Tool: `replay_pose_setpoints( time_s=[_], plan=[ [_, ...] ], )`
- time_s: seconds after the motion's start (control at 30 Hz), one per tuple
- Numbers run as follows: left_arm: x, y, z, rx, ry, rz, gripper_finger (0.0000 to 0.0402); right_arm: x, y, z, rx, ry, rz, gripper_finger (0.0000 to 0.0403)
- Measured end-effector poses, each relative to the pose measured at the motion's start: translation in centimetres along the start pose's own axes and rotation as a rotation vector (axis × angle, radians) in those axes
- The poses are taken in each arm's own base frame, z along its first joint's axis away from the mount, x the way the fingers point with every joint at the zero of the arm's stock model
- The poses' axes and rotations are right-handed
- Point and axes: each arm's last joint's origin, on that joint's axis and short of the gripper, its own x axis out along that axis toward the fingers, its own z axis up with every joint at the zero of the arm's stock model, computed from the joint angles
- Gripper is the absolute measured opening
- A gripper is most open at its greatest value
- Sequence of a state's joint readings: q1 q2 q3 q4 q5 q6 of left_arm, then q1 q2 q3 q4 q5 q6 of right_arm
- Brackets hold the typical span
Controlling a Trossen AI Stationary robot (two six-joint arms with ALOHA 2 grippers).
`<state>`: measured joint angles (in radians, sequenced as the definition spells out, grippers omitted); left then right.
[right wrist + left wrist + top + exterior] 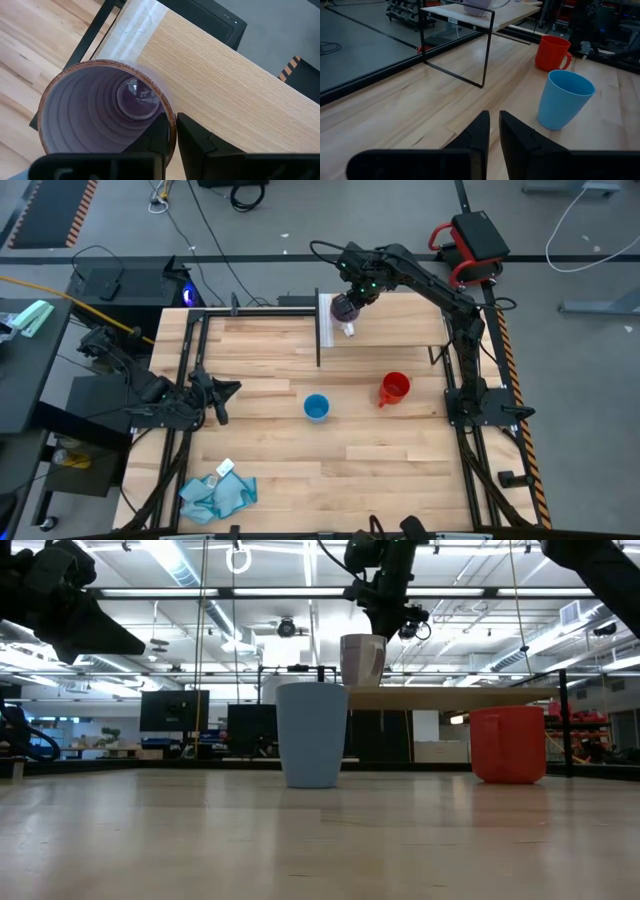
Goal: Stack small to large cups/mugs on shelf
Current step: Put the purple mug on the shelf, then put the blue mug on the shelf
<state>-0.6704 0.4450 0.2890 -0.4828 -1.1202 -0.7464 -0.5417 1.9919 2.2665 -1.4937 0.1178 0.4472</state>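
Left gripper [222,400] idles pressed together at the table's left; blue cup [316,408] and red mug [394,389] wait mid-table. Right gripper [352,298] pinches the purple cup's [345,309] rim near the shelf's [400,320] white end; released there, it would stand on the shelf.

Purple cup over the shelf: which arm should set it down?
Right. The right gripper pinches the purple cup by its rim, directly above the shelf. The left gripper rests shut near the table's left edge, far from it.
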Motion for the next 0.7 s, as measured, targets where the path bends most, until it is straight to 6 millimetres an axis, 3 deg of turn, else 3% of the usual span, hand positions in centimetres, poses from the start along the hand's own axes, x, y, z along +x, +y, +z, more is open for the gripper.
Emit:
replay_pose_setpoints(
  time_s=[0.27,0.7],
  plan=[
    [0.00,0.00,0.00,0.000,0.000,0.000,0.0051,0.02,-0.27,0.12,0.010,-0.001,-0.002,0.0055],
    [0.00,0.00,0.00,0.001,0.000,0.000,0.0055,0.01,-0.33,0.15,0.007,-0.008,-0.018,0.0130]
  ],
)
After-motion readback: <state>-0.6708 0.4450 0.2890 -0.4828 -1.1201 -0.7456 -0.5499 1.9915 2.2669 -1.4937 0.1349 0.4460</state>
